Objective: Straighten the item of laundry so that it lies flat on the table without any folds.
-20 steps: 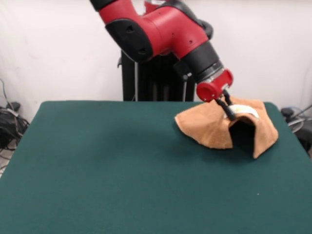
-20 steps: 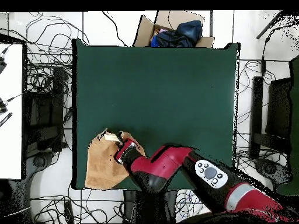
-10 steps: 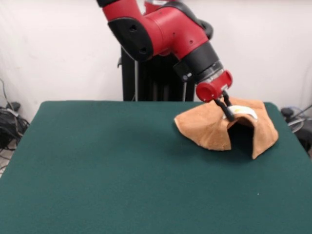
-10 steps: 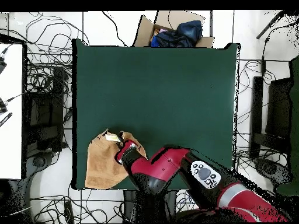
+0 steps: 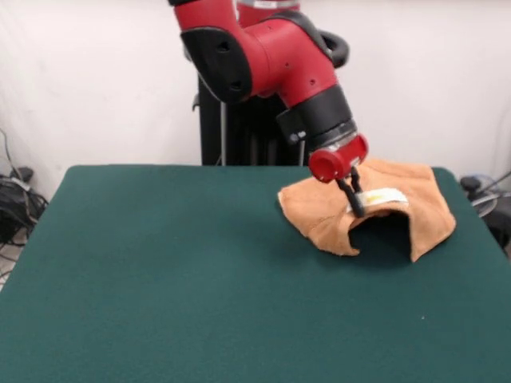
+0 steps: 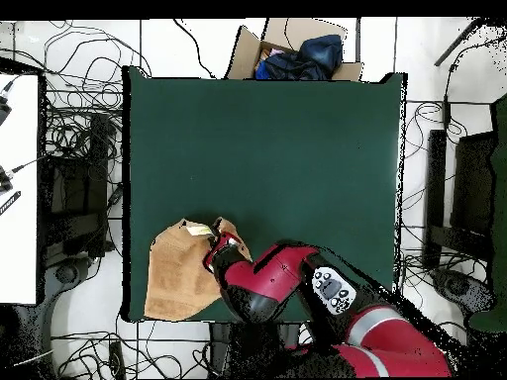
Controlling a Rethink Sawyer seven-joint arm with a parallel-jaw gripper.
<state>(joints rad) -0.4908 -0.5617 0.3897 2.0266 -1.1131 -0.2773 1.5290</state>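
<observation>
My gripper is pinched shut on the towel, at a raised edge beside its small white tag. From the front, the cloth sits at the far right of the table, close to the far edge. It is anything but flat: the held edge is lifted, so the fabric tents up and leaves a dark hollow open toward the near side, with one flap draped down to the left of my gripper and another falling away to the right.

From overhead, the towel looks bunched, and all of it appears to lie within the table's edge on that side. Nearly all of the green surface is bare, so there is plenty of room to spread the cloth.

I judge the task to be at an early stage. I have a hold on the fabric, but nothing is smoothed yet: the layers are doubled over and no end lies open. What is left, as I see it, is to draw the held edge toward the middle of the table until the fold opens, then let go and check for leftover creases. The rest of the cloth may drag as I pull.
</observation>
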